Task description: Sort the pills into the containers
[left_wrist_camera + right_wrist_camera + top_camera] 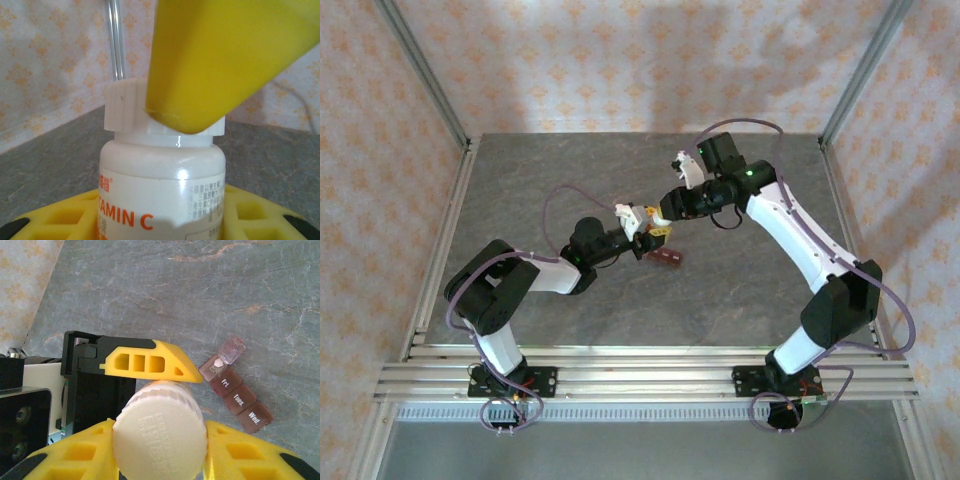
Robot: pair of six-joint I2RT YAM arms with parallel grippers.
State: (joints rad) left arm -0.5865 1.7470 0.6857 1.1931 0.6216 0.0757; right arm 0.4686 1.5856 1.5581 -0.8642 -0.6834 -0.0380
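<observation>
A white bottle (160,175) with orange "VITAMIN C" lettering is held above the table. My left gripper (160,222) is shut on its body. Its ribbed white cap (160,435) sits between the yellow fingers of my right gripper (160,452), which is shut on it from above. In the top view the two grippers (642,228) (661,213) meet at the bottle (653,221). The dark red-brown containers strip (239,395) lies on the table just in front of the bottle (667,258). Its end compartment stands open, lid (233,348) up, with a small white pill (218,361) inside.
The grey stone-patterned table (570,170) has bare room on all sides of the strip. Metal frame rails (440,240) run along its left and right edges, and patterned walls stand behind.
</observation>
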